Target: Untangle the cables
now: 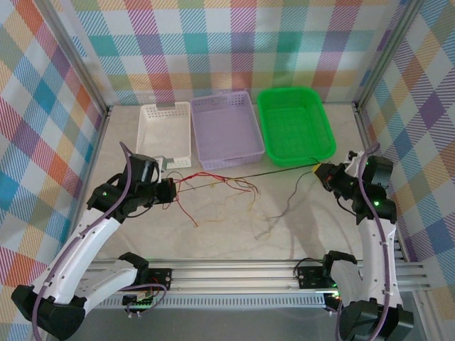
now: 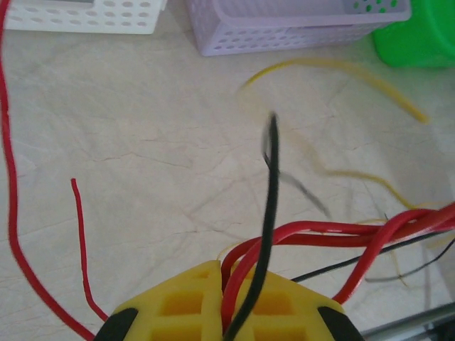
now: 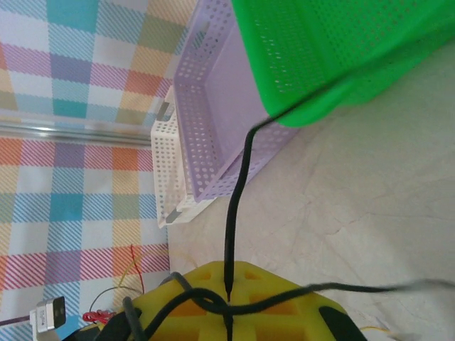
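- The pale, marbled tabletop (image 1: 234, 231) is closed in by checked walls, with three baskets lined up along its far edge.
- The left arm (image 1: 92, 234) reaches in from the near left corner. The right arm (image 1: 375, 227) stands up along the right side.
- The green basket (image 1: 295, 126) sits furthest right. The purple basket (image 1: 224, 131) is just beside it, and the white basket (image 1: 165, 128) is on the left, touching the purple one.
- The left pincer (image 1: 170, 190) hangs in front of the white basket. In its wrist view its yellow fingers (image 2: 178, 302) are pinched tight on the red cables (image 2: 320, 231), and a dark strand (image 2: 270, 185) passes up through the same slot.
- The right pincer (image 1: 320, 172) is near the front right corner of the green basket. It is clamped shut on the black cable (image 3: 238, 170), which loops across its yellow fingers (image 3: 281, 302).
- The cables (image 1: 220, 186) are spread in a loose tangle mid-table between the two pincers, in front of the purple basket.
- The red ones fan out from the left pincer, with one end trailing toward the near edge.
- The black one runs nearly straight from the tangle across to the right pincer.
- A thin yellow cable (image 2: 334, 65) arcs above the tabletop just before the purple basket.
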You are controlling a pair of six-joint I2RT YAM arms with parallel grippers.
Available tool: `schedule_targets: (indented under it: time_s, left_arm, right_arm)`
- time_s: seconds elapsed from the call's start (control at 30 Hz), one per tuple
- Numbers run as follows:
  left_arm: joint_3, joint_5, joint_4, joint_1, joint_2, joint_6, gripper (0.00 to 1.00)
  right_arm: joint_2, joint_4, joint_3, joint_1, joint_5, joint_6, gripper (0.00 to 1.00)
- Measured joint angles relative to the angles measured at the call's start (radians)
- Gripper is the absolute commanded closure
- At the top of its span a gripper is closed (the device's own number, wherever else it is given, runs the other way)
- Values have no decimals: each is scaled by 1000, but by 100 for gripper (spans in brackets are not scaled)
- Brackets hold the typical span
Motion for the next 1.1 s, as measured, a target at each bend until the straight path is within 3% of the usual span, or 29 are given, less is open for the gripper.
schedule_targets:
  time_s: [0.23, 0.43, 0.57, 0.73, 0.9, 1.1]
  left_arm:
    - [5, 60, 28, 85, -15, -23, 100]
    - [3, 83, 42, 135, -131, -74, 100]
    - [-3, 100, 49, 143, -197, -106, 100]
    - [-61, 154, 89, 163, -154, -159, 100]
    - [-93, 156, 122, 169, -60, -214, 100]
    - [-60, 109, 130, 144, 24, -232, 100]
  right_arm:
    - [-64, -129, 45, -24, 33, -33, 100]
    - [-64, -167, 45, -37, 5, -37, 100]
    - [-58, -143, 45, -42, -40, -34, 100]
    - [-5, -33, 38, -50, -116, -16, 100]
    - [82, 27, 38, 5, -98, -23, 80]
    - [131, 33, 38, 145, -20, -99, 57]
